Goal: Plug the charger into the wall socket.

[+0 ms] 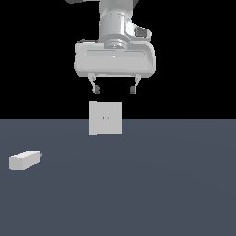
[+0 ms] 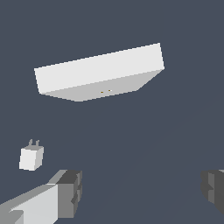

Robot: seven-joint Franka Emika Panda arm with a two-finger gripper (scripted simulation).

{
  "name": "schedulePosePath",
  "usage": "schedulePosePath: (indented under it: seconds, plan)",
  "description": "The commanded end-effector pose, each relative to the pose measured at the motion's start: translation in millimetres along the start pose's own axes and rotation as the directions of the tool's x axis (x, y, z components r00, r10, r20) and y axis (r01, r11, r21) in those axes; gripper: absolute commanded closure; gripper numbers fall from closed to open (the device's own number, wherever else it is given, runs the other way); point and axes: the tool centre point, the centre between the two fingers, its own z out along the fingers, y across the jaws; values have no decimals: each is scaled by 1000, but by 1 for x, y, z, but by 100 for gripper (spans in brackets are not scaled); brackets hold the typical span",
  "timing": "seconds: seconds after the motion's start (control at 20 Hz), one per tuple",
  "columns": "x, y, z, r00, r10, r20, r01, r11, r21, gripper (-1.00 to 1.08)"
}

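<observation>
The flat, upright pale-grey square wall socket (image 1: 105, 118) is seen standing on the dark grey-blue floor (image 1: 161, 184). Above it, the white two-fingered gripper (image 1: 114, 87) is held with its jaws spread wide and nothing gripped. The small pale-grey rectangular charger (image 1: 24, 160) is found lying on the floor, well apart from the socket, toward the exterior view's left.

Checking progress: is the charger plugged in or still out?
Out. The charger lies on the floor, apart from the wall socket, prongs bare.
</observation>
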Motion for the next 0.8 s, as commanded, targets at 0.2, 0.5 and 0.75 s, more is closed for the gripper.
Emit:
schedulePosePath:
  seconds: [0.2,0.5,0.75]
  plan:
    - [-1,-2,1,1000,1,-5,-1,1000,0,-92]
    - [-6,-11,5,1000,8,-30,-8,1000,-2,-92]
    - [-12,-25,12,997,19,-69,-19,1000,-4,-92]
